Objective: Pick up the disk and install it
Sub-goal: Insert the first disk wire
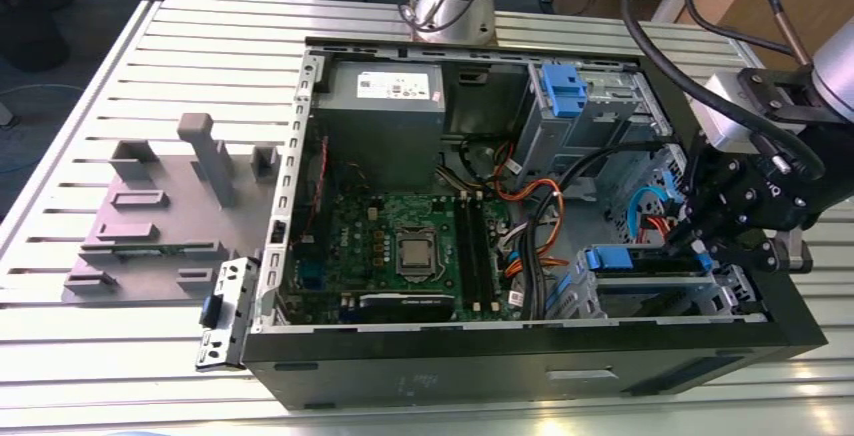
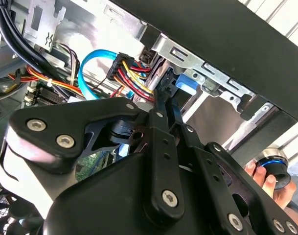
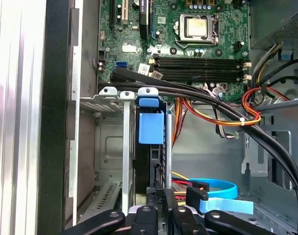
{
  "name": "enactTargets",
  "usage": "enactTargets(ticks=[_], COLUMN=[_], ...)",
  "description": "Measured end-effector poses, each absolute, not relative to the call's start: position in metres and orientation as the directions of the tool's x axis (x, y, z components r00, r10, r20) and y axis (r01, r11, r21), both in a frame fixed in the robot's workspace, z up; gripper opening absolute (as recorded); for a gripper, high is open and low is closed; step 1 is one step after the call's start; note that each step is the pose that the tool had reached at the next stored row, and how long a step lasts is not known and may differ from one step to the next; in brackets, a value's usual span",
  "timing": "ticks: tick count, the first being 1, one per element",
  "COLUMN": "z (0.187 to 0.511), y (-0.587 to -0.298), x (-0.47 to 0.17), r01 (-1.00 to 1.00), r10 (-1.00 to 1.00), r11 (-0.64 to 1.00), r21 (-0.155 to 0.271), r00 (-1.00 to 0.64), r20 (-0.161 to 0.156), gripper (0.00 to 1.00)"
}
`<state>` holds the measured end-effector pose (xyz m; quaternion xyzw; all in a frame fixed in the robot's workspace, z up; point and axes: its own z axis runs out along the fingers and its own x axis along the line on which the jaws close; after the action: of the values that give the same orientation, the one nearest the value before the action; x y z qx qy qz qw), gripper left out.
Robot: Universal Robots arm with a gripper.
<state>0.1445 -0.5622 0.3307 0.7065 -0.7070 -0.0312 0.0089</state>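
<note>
— What's laid out?
— A black computer case [image 1: 534, 361] lies open on a slotted table [image 1: 80, 86], its green board [image 1: 400, 246] showing.
— And the disk?
— The disk [image 3: 142, 166] stands on edge in the corner drive bay [image 3: 125, 147], dark-sided, with a blue plastic tab [image 3: 151, 126] at one end. The gripper [image 3: 160, 193] sits at the other, jaws narrow, almost together; whether they pinch it, I can't tell.
— Any writing?
— A white sticker [image 1: 394, 83] on the grey box [image 1: 374, 108], print too small to read.
</note>
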Motion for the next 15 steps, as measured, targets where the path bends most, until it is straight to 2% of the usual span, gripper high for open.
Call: enactTargets(ticks=[12,14,15], z=[0.3245,0.3247,0.3252], y=[-0.5625,-0.5626,-0.5626], x=[0.1433,0.1433,0.1433], r01=[-0.998,-0.998,-0.998], r10=[-0.999,-0.999,-0.999], r11=[0.000,0.000,0.000], r21=[0.057,0.057,0.057], r00=[-0.002,-0.002,-0.002], r20=[-0.033,-0.033,-0.032], gripper=[0.18,0.19,0.25])
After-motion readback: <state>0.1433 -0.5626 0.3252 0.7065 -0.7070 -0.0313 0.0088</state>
